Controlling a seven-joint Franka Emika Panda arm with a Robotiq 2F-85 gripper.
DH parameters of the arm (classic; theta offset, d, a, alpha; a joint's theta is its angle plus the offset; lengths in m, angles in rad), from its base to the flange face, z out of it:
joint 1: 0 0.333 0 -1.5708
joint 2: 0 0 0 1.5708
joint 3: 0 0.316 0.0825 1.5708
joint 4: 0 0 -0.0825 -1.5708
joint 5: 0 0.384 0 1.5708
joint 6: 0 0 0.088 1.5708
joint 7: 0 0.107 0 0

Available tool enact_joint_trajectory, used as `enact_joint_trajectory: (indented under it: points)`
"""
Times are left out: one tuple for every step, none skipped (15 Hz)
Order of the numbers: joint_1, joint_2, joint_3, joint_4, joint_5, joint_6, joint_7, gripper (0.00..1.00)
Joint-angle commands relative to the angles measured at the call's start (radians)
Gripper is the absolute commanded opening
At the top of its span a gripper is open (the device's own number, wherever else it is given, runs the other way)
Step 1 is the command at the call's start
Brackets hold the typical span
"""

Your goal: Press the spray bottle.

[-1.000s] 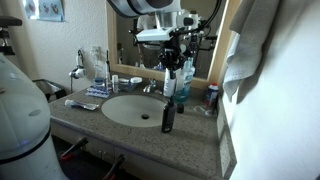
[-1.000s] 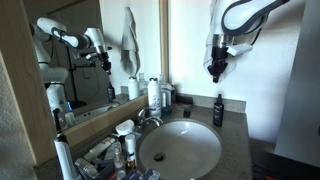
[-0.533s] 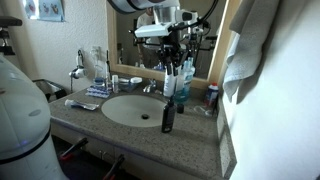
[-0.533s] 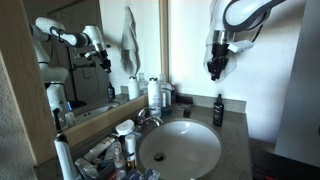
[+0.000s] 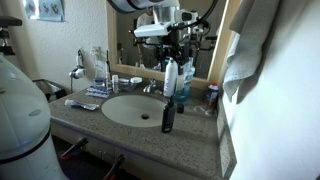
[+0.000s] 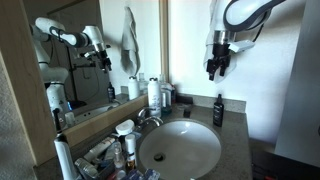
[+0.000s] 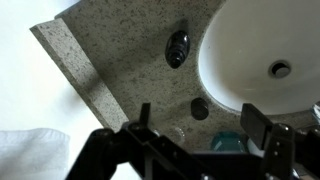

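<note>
A small dark spray bottle stands upright on the speckled counter to the right of the sink, and shows in both exterior views. From the wrist view I see its top far below. My gripper hangs well above the counter, behind and above the bottle. Its fingers stand wide apart with nothing between them, so the gripper is open and clear of the bottle.
The white basin fills the counter's middle, with the faucet behind it. A white bottle, a teal bottle and other toiletries crowd the back by the mirror. A towel hangs at the side. The counter edge lies close to the bottle.
The jaws have gone from shut to wide open. The arm has stayed high above the counter, with almost no shift.
</note>
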Motion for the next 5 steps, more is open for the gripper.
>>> enact_joint_trajectory:
  points:
    - [-0.002, -0.033, 0.01, -0.01, -0.007, -0.031, -0.003, 1.0]
    - [-0.003, -0.033, 0.01, -0.007, -0.004, -0.047, -0.003, 1.0]
    - [-0.002, -0.038, 0.007, -0.012, -0.001, -0.045, -0.007, 1.0]
    - [-0.002, -0.043, 0.006, -0.015, 0.0, -0.05, -0.007, 1.0]
    - [-0.003, -0.046, 0.007, -0.015, -0.002, -0.057, -0.004, 1.0]
